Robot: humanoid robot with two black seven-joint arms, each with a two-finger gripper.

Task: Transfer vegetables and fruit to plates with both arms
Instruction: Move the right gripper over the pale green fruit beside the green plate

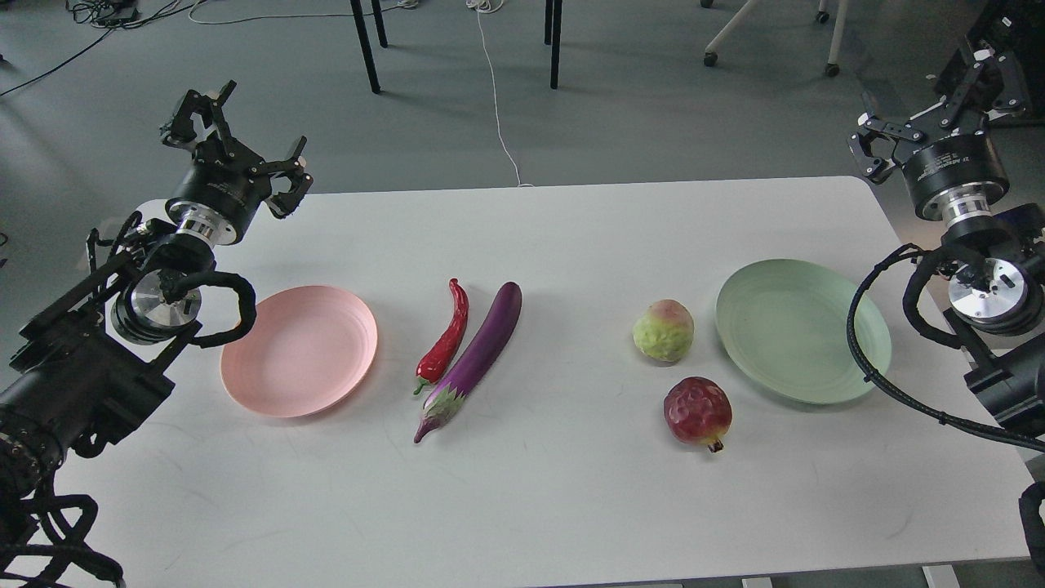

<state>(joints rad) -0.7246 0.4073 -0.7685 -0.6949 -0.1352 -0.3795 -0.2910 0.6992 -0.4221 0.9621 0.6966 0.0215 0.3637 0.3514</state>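
A white rectangular counter (571, 506) carries everything. The shallow pale pink round plate (299, 350) sits toward the left, bare, and the shallow mint green round plate (802, 330) sits toward the right, also bare. Between them, the curved shiny red chili (446, 343) lies just beside the long glossy purple eggplant (476, 354), the two nearly parallel. The bumpy yellow-green fruit with a pink blush (664, 330) rests close to the green plate's left rim, and the dark red faceted fruit (697, 412) lies nearer the robot. The left tool (237, 147) hangs above the counter's far left corner, fingers spread apart, holding nothing. The right tool (927, 110) hovers beyond the far right corner, fingers likewise apart.
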